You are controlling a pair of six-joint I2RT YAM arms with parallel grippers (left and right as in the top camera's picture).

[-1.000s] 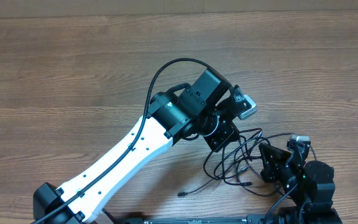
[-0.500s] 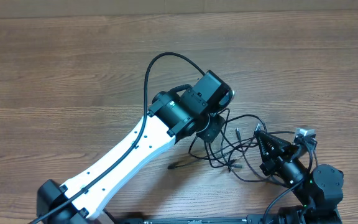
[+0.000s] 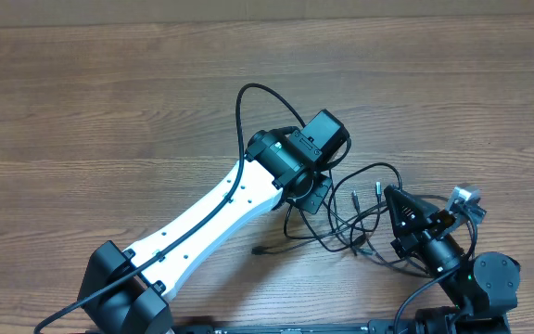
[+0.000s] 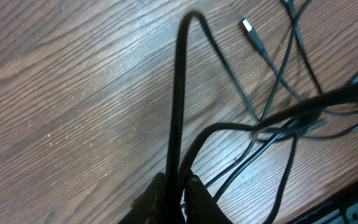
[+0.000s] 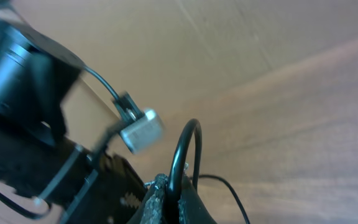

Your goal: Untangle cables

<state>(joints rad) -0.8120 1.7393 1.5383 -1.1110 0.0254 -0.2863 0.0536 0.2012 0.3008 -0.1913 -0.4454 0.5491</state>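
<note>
The cables [image 3: 352, 223] lie as a loose tangle of thin black cords on the wooden table, between my two grippers. My left gripper [image 3: 308, 193] is at the tangle's left edge and is shut on a black cord [image 4: 178, 106] that rises in a narrow loop; more cords [image 4: 272, 115] cross to its right, one with a small plug tip [image 4: 248, 26]. My right gripper [image 3: 393, 199] is at the tangle's right edge. It is shut on a looped black cord [image 5: 187, 146] held off the table.
One loose plug end [image 3: 258, 250] trails left of the tangle; two plug tips [image 3: 364, 193] point up at its top. The left arm's thick black cable [image 3: 248, 102] arches over its wrist. In the right wrist view the left arm's camera block [image 5: 142, 130] is close by.
The left gripper swung left and down, still holding a cord. The right gripper tilted and rose with its cord. The tangle spread wider between them.
</note>
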